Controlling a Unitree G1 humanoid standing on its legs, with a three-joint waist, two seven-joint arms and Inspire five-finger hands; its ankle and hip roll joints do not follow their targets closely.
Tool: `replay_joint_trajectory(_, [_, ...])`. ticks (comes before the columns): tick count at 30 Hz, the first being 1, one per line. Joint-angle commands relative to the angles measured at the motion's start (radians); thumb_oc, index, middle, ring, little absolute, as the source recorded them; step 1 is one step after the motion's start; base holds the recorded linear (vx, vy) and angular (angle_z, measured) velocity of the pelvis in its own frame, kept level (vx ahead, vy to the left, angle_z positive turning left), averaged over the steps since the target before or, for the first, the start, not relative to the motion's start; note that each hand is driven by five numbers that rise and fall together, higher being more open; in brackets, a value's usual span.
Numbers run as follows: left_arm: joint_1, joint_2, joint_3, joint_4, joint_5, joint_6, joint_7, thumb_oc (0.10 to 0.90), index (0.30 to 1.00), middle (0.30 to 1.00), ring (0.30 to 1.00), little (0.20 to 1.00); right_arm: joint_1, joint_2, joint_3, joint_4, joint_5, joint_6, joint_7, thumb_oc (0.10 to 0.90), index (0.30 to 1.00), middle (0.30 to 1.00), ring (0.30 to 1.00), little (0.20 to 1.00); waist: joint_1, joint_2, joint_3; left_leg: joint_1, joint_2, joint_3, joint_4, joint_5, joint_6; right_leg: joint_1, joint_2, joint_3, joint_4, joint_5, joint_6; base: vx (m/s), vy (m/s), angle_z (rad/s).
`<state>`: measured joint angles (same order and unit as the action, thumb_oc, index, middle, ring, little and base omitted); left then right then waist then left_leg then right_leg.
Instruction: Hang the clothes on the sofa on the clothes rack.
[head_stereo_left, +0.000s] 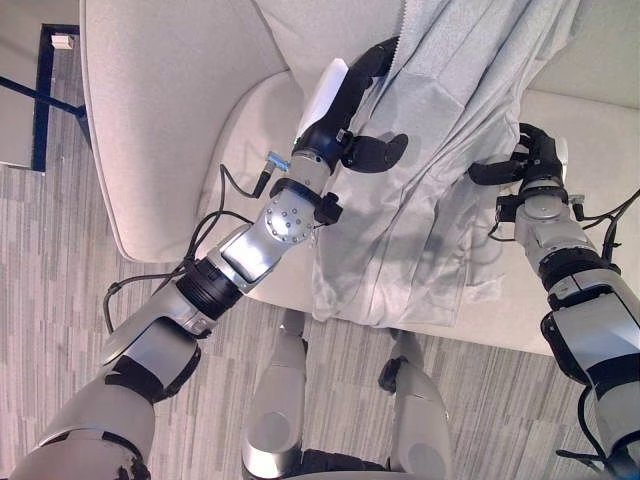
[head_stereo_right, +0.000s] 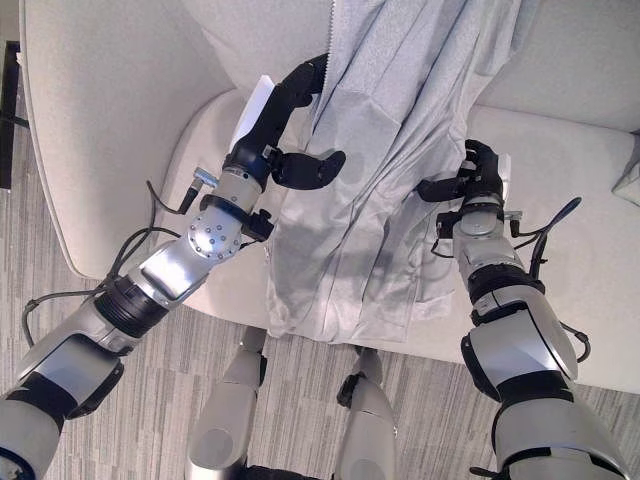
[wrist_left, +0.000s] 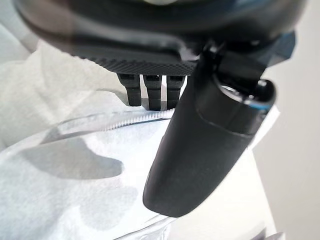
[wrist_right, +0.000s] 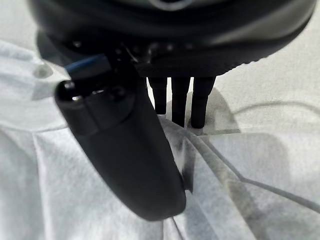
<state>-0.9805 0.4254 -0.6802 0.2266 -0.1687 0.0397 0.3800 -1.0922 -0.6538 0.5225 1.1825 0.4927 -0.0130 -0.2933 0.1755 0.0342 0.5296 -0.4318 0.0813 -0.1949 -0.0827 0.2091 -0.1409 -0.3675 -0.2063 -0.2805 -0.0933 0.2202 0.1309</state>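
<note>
Garment: one pale grey zip jacket (head_stereo_left: 430, 180), centre and upper right of the frame, draped down over the sofa (head_stereo_left: 170, 120) seat.
Sofa: one, cream, cut off at the top edge.
Left hand (head_stereo_left: 345, 110): fingers hooked behind the jacket's zip edge, thumb out in front; not grasping it yet.
Right hand (head_stereo_right: 470, 180): fingers at the jacket's right edge, over the sofa; grip unclear.
</note>
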Motion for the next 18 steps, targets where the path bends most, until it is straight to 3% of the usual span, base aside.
replay_joint_trajectory(1, [-0.153,-0.018,-0.024,0.088,0.069,-0.048,0.046,0.8,0.9,0.9,0.9,0.9,-0.272,-0.02,0.125,0.072,-0.022,0.021,0.003,0.8,0.9,0.9,0.9,0.9,-0.008,0.002,-0.01,0.056,0.027,-0.098,-0.005,-0.187,0.041,0.03,-0.096,0.053,0.006,-0.073,0.083,0.0,0.0,0.0])
replay_joint_trajectory(11, [-0.085,0.03,0.02,0.142,0.035,-0.045,0.067,0.8,0.9,0.9,0.9,0.9,-0.257,-0.028,0.115,0.058,-0.009,0.017,-0.002,0.8,0.9,0.9,0.9,0.9,-0.017,-0.005,-0.01,0.044,0.03,-0.088,-0.005,-0.186,0.037,0.017,-0.094,0.052,0.006,-0.071,0.079,0.0,-0.009,-0.03])
replay_joint_trajectory(18, [-0.134,0.062,0.003,0.324,0.038,-0.028,0.116,0.8,0.9,0.9,0.9,0.9,-0.271,0.022,0.128,-0.002,0.024,-0.004,-0.018,0.8,0.9,0.9,0.9,0.9,-0.036,-0.024,-0.01,0.023,0.04,-0.079,-0.005,-0.184,0.033,-0.017,-0.086,0.066,0.006,-0.065,0.078,0.0,0.0,-0.01])
